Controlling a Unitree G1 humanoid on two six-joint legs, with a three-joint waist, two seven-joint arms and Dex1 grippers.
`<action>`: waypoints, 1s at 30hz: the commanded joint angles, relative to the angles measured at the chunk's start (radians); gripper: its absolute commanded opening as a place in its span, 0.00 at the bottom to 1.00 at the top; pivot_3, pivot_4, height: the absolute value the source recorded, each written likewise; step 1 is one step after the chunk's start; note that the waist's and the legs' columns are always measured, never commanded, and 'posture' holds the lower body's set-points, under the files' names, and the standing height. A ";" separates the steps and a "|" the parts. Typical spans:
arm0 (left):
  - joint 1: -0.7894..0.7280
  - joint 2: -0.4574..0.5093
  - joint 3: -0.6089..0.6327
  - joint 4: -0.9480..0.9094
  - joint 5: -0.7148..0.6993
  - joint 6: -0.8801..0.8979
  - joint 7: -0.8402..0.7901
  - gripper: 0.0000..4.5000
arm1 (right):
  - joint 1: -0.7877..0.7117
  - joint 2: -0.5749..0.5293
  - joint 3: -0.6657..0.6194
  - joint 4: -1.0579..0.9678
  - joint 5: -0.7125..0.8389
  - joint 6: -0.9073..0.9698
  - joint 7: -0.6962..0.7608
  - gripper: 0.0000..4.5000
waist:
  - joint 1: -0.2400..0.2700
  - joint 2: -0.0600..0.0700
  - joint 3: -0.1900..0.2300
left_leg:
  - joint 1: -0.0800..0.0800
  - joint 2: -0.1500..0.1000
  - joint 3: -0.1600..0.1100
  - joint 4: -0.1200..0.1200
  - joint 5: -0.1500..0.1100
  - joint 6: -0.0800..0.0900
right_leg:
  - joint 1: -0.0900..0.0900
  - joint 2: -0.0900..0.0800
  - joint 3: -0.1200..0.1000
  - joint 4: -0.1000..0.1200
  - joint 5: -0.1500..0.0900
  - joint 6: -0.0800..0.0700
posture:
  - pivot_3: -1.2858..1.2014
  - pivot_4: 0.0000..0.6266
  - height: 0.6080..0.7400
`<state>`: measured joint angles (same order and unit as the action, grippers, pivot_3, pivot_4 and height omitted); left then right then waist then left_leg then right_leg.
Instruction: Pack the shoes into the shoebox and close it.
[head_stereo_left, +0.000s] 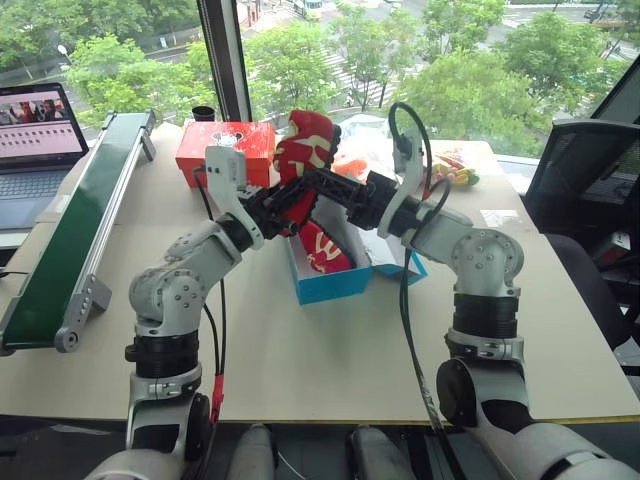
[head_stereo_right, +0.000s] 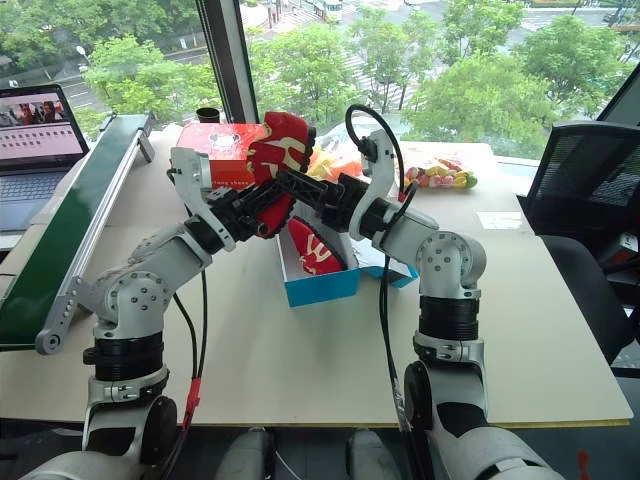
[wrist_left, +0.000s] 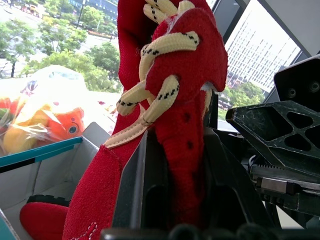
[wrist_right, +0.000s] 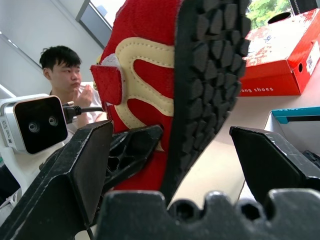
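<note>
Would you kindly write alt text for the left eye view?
The left arm holds a red shoe upright above the open blue shoebox, where another red shoe lies. The left gripper grips it.

Red shoe (head_stereo_left: 303, 150) upright in left gripper (head_stereo_left: 283, 208) above open blue shoebox (head_stereo_left: 330, 283), second shoe (head_stereo_left: 325, 250) inside.

A red box (head_stereo_left: 225, 150), a laptop (head_stereo_left: 35, 150), a green conveyor (head_stereo_left: 75, 230) and bagged toys (head_stereo_left: 455, 172) share the table (head_stereo_left: 330, 370).
</note>
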<state>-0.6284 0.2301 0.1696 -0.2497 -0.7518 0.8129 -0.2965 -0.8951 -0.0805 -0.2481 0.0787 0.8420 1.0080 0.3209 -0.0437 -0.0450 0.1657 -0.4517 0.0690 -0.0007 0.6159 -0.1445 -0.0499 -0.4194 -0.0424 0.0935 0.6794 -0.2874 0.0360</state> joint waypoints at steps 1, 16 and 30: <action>-0.001 -0.008 -0.006 -0.075 -0.044 0.009 -0.003 0.10 | -0.055 -0.002 -0.049 0.000 0.009 -0.074 -0.028 0.46 | 0.001 0.000 0.000 | 0.000 0.000 0.000 0.000 0.000 0.000 | 0.000 0.000 0.000 0.000 0.000 0.000 | 0.52 0.24 0.99; 0.017 -0.036 0.015 -0.104 -0.120 0.046 0.021 0.65 | -0.101 0.019 -0.080 0.059 0.006 -0.144 -0.077 0.11 | 0.001 0.000 0.000 | 0.000 0.000 0.000 0.000 0.000 0.000 | 0.000 0.000 0.000 -0.001 0.000 0.000 | 0.52 0.24 0.99; 0.080 0.342 0.153 -0.070 -0.039 0.017 -0.104 1.00 | -0.090 -0.095 0.143 -0.005 -0.103 -0.069 0.008 0.10 | -0.006 0.000 0.000 | 0.000 0.000 0.000 -0.001 0.000 0.000 | -0.001 0.000 0.000 -0.001 0.000 0.000 | 0.52 0.24 0.99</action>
<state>-0.5638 0.4829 0.2456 -0.3484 -0.8456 0.8827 -0.3498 -0.9647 -0.1609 -0.1395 0.1348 0.7475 0.9268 0.2861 -0.0497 -0.0446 0.1660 -0.4520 0.0691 -0.0007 0.6148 -0.1445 -0.0499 -0.4208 -0.0422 0.0936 0.6787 -0.2876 0.0360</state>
